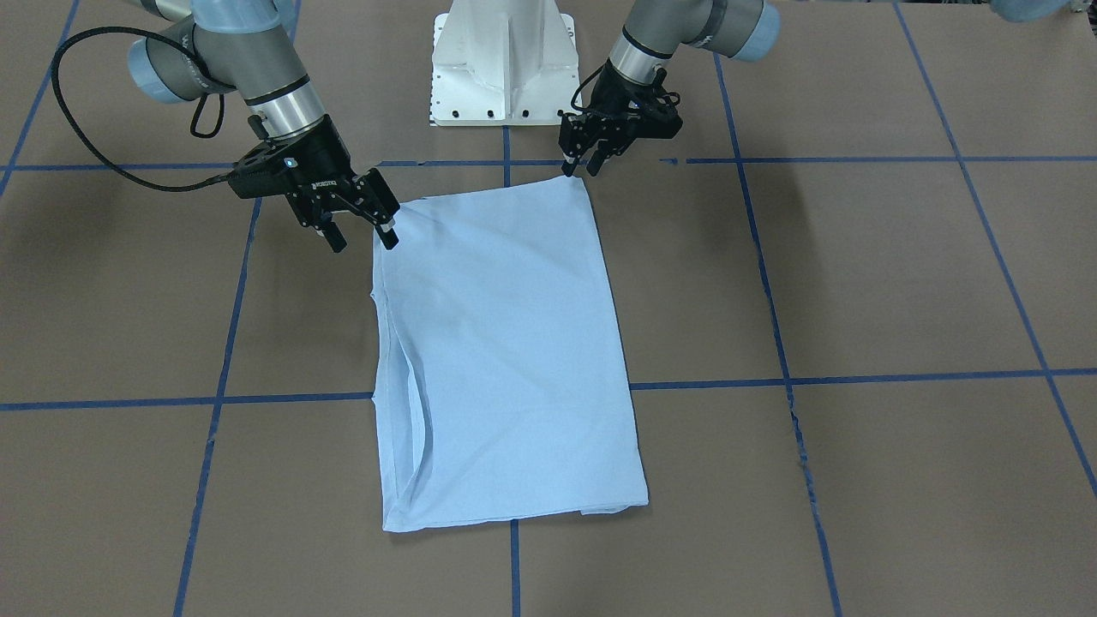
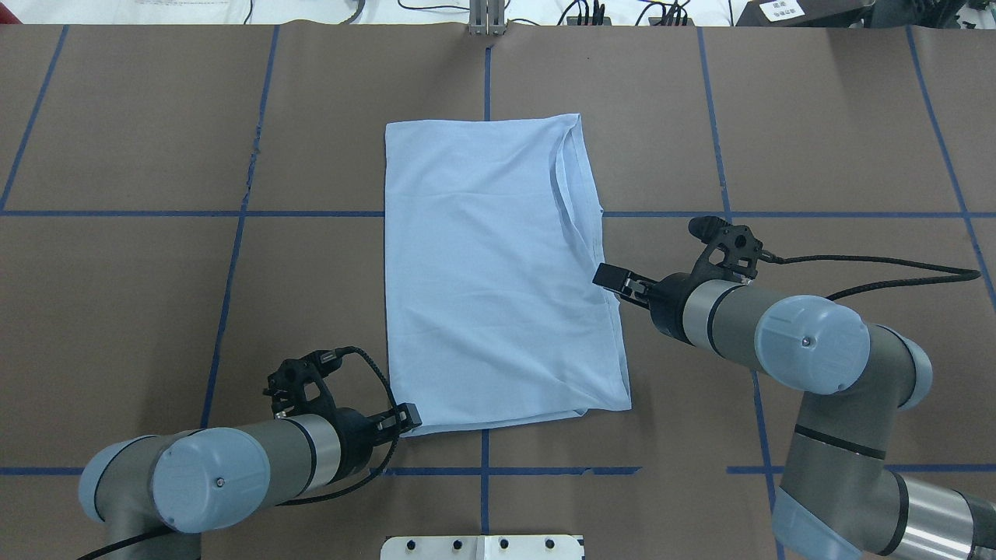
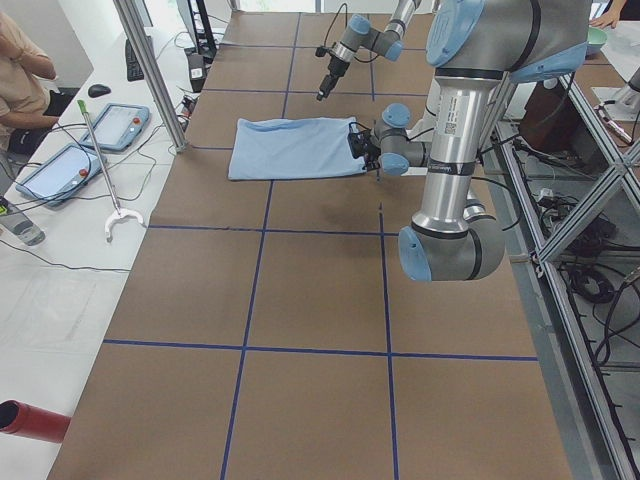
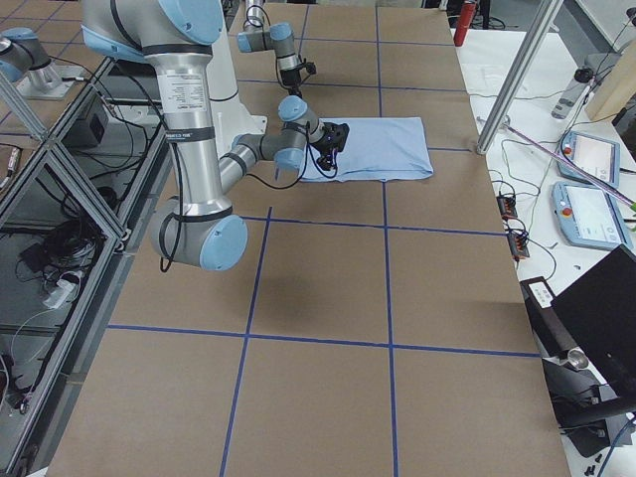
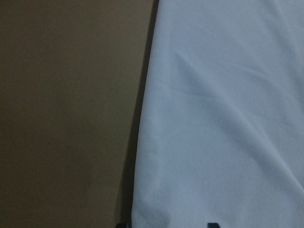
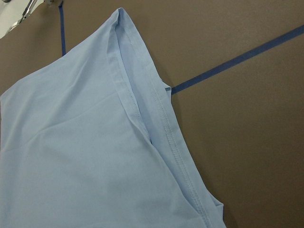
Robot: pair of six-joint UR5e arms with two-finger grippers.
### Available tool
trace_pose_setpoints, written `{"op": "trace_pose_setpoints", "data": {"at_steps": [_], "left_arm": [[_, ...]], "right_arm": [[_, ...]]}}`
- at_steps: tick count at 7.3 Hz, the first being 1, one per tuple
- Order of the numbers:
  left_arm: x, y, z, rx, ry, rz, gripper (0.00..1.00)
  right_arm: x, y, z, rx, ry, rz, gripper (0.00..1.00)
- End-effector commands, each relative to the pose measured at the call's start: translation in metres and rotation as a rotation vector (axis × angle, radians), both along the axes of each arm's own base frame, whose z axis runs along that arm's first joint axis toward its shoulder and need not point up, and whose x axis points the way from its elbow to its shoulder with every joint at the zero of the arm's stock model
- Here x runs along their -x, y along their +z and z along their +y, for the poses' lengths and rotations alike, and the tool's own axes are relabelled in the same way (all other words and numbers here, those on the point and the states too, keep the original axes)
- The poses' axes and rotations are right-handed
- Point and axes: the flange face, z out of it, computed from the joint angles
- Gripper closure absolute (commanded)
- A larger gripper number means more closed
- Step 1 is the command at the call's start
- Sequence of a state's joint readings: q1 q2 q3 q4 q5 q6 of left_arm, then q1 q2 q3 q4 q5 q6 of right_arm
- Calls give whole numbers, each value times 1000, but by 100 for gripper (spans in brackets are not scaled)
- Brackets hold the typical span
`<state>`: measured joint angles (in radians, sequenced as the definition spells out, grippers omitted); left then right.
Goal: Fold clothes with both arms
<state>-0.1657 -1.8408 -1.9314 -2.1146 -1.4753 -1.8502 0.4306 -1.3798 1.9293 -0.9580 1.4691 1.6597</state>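
Lying flat on a brown table [image 1: 900, 274] crossed by blue tape lines [image 1: 857, 377], a light blue T-shirt [image 1: 506, 343] is folded into a long rectangle. Its layered, stitched hems run along the robot's right side. The left gripper [image 1: 580, 165] hovers at the shirt's corner nearest the robot on its left, fingers spread and straddling the cloth edge. The right gripper [image 1: 364, 240] is at the shirt's right edge, fingers also spread, both tips well above the fabric. Neither pinches the shirt. A white pedestal base [image 1: 504, 60] stands near that end of the shirt.
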Motion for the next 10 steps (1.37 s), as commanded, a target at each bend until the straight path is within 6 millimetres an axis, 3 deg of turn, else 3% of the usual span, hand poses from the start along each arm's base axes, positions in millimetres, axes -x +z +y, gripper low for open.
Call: {"op": "trace_pose_setpoints", "data": {"at_steps": [1,3,5,10], "left_arm": [[-7,3,2,51,-17,7,33],[-17,2,-2,46,-32,2,33],[-16,0,-5,44,-48,7,38],[-22,9,-5,43,-59,-13,39]], "right_arm": [[1,0,1,0,0,1,0],[1,1,1,0,0,3,0],[1,1,1,0,0,3,0],[1,0,0,-3,7,3,0]]}}
